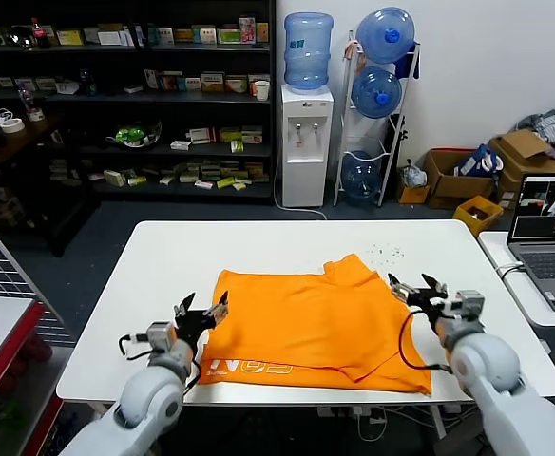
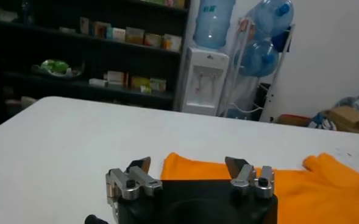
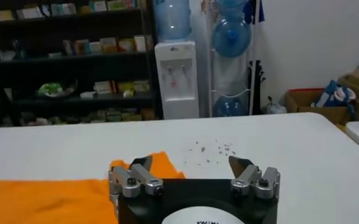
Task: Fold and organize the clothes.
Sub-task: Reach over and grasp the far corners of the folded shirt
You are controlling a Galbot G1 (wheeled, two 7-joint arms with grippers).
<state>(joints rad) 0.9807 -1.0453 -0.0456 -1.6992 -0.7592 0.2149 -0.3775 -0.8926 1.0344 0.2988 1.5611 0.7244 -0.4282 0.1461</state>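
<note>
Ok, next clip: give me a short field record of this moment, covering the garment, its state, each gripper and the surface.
garment: orange T-shirt, white lettering showing along its near edge
state: lying mostly flat, partly folded, one sleeve sticking out at the far side
left gripper: open, at the shirt's left edge, holding nothing
right gripper: open, at the shirt's right edge, holding nothing
surface: white table, with small dark specks beyond the shirt
nearby: laptop on a side table to the right
</note>
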